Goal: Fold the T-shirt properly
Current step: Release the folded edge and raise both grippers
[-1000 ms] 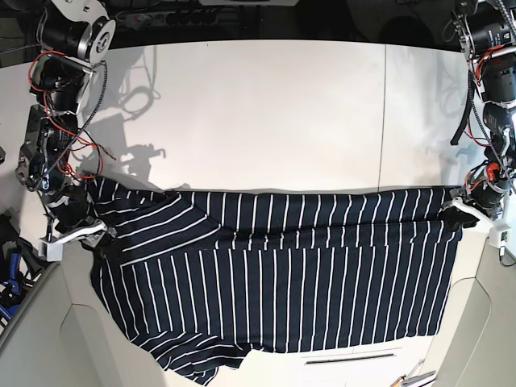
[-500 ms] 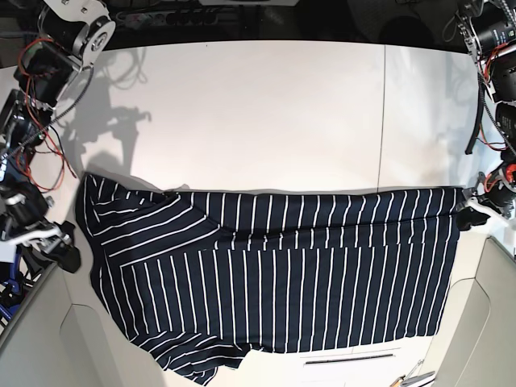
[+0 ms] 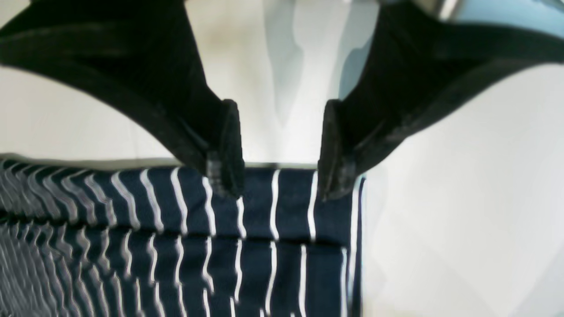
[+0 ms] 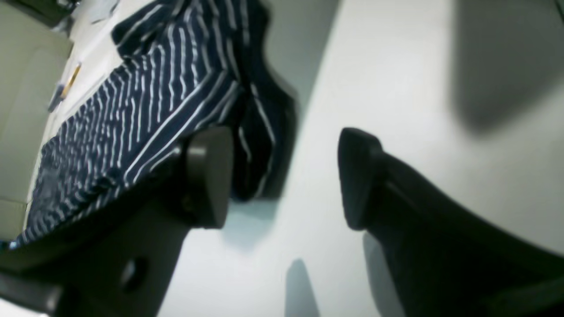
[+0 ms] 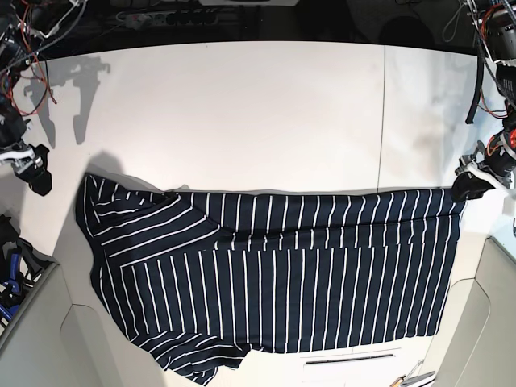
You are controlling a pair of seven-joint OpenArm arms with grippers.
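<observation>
Both tools are standing with jaws apart, gripping nothing: the left tool (image 3: 280, 149) is hovering over the T-shirt's (image 5: 274, 274) folded corner, while the right tool (image 4: 284, 176) is hanging beside the sleeve. Each should be closing on a full double layer at the edge before lifting evenly off the tabletop (image 5: 242, 113).

The T-shirt (image 5: 274, 274) is dark navy with thin, evenly spaced white stripes. It lies spread wide and mostly flat across the near part of the table. Its far edge is a straight fold, with a 2nd layer edge running just below it, as the left wrist view (image 3: 273, 246) shows. On the base view's left a sleeve lies turned diagonally, its stripes slanted. The near hem is rumpled and bunched toward the lower left.
</observation>
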